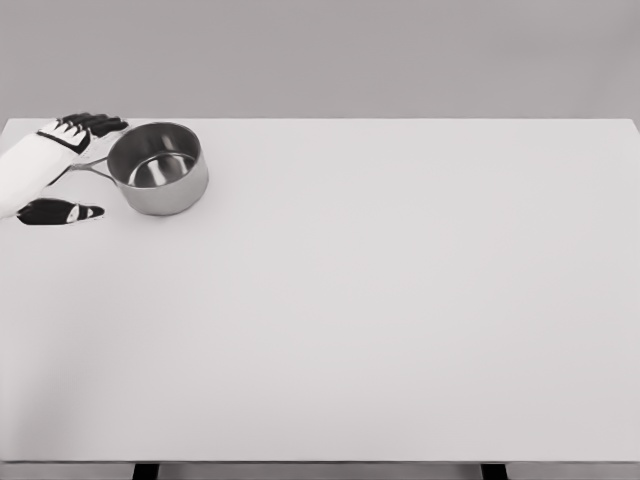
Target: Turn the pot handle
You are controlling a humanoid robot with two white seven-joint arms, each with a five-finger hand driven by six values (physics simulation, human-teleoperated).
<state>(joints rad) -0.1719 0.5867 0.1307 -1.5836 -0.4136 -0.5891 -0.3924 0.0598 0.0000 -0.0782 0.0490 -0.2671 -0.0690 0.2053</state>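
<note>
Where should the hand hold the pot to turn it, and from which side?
Probably by the thin handle, approached from the left. It sticks out sideways from the pot toward the left hand, whose dark fingers are already spread around it. The round wall looks too wide.

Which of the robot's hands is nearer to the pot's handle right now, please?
Left. The left hand sits at the handle of the pot, its fingers spread around it. The right hand is not in view.
</note>
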